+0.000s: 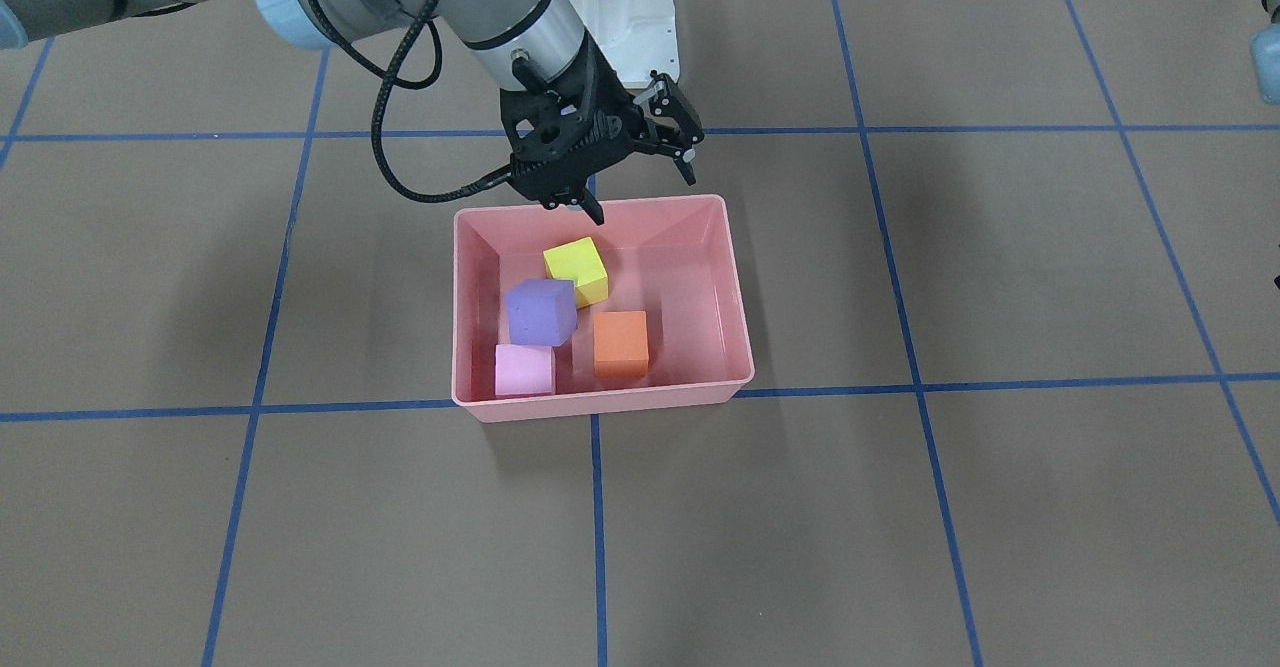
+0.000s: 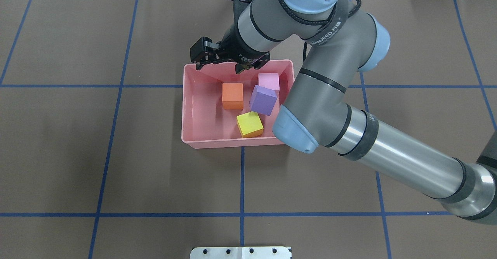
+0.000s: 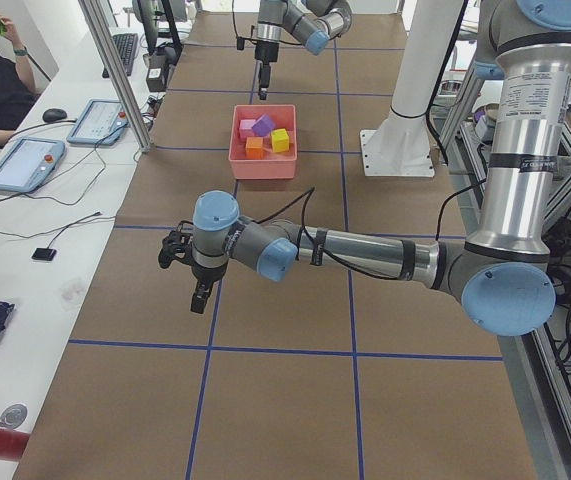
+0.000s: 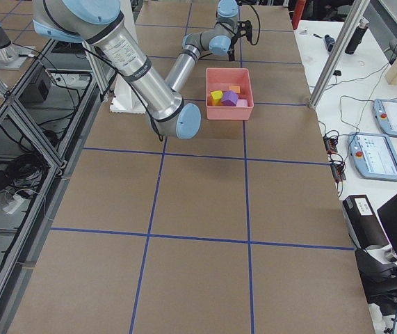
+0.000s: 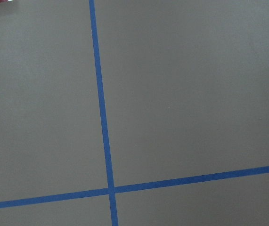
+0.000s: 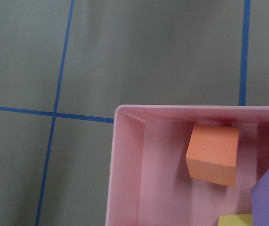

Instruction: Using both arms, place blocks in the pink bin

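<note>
— Two grippers to call. Nearest, looking along from the robot's left end: left gripper [image 3: 197, 298], hanging over bare brown table [image 3: 285, 420], right by a blue tape line [image 3: 202, 370]. Open or shut?

— Can't tell from this side. Only table and tape under its wrist camera.

— Next along, well apart from that: pink bin [image 2: 213, 142], sitting flat on the table. Count?

— Four blocks, all inside. Orange block [image 2: 232, 95] first, by the outer wall, standing on its own. Yellow block [image 2: 249, 124] near the wall on the robot's side, turned a little. Purple block [image 2: 263, 100] tilted, leaning on the pink block [image 2: 268, 81] tucked at the outer wall.

— And the other gripper?

— Right gripper [image 2: 218, 68], up above the bin, clear of every block. Spread wide, gripping nothing, touching nothing. Right arm [image 2: 322, 92] arching over the bin's right corner in the overhead shot.
</note>
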Robot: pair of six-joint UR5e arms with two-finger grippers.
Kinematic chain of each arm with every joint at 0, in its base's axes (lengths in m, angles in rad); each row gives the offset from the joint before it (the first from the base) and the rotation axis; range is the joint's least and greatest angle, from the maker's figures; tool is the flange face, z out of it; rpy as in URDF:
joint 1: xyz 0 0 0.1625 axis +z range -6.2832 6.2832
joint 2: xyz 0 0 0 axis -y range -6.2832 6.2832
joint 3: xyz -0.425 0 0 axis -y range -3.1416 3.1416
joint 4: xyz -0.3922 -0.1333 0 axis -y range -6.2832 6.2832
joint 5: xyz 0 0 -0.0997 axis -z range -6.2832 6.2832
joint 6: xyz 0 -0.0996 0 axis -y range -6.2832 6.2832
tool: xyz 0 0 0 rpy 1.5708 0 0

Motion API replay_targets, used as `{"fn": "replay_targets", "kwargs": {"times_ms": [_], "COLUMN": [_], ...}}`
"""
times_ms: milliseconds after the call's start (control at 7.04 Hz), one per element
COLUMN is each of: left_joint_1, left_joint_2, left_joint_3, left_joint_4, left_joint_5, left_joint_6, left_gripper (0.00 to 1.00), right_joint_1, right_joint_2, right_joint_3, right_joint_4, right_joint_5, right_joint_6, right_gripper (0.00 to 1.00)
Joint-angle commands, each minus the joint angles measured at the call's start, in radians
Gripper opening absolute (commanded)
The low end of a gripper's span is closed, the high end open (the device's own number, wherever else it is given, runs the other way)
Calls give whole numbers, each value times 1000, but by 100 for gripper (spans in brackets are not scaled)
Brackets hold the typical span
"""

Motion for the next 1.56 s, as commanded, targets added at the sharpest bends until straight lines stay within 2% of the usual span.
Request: {"fn": "replay_targets", "kwargs": {"times_ms": [0,142,284,426,568,710,994,1136,1278,1420], "left_joint_1": [-7,-10,-16,-17,-20,-22,-22,-22,-25,-49], "left_joint_2": [6,6,7,42,51,67,82,91,108,117], "left_joint_3": [-6,-9,-15,-38,-57,-58,-57,-57,-55,-63], "left_joint_4": [1,2,4,2,4,4,5,8,26,113], "left_joint_5": [0,-3,-6,-6,-6,-6,0,0,-1,-6], "left_joint_6": [1,1,1,1,1,1,2,11,122,217], "left_gripper": [100,100,100,100,100,100,100,100,100,100], "right_joint_1": [32,86,170,309,456,532,626,632,631,629], "right_joint_2": [-156,-322,-443,-524,-549,-616,-713,-767,-798,-812], "right_joint_3": [129,152,151,130,54,24,27,28,25,24], "right_joint_4": [106,297,376,359,335,275,45,-19,-76,-142], "right_joint_5": [-5,-11,21,161,316,349,261,147,76,75], "right_joint_6": [-3,8,-1,-50,-230,-432,-835,-936,-942,-954], "right_gripper": [100,100,100,100,100,100,100,100,100,100]}}
